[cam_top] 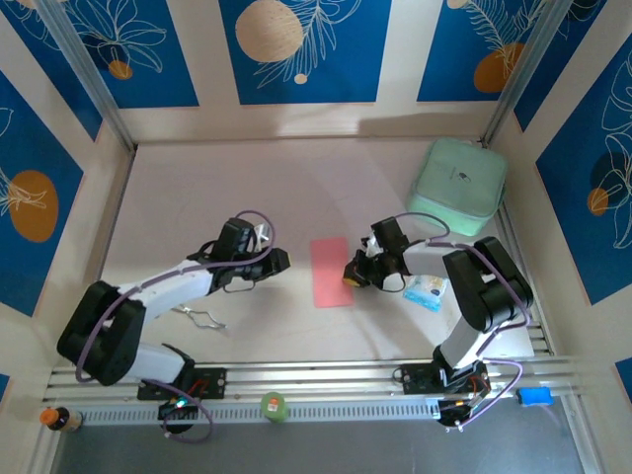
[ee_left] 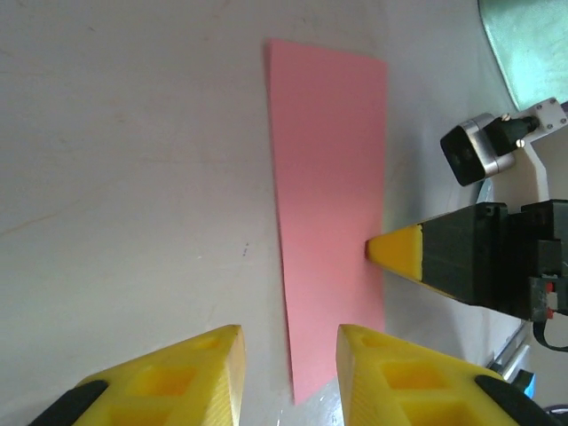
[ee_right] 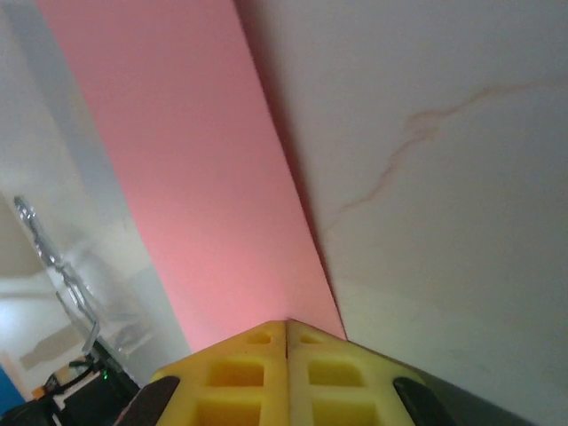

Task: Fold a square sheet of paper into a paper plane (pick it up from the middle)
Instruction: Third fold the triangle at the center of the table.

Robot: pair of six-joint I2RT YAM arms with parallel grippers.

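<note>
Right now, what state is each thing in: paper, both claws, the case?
Paper: a narrow rectangle, apparently folded in half; not yet a plane.
Left claw: partly open, empty, in the air just left of the paper.
Right claw: shut, tip at the paper's right edge.
Case: closed.

Pink-red paper (cam_top: 331, 272) at the yellow tips of the right pincer (cam_top: 354, 274), mint-green case (cam_top: 457, 183) off behind it, blue-and-white packet (cam_top: 427, 292) just behind it, blue wall panels (cam_top: 306, 49) with white leaves.
</note>
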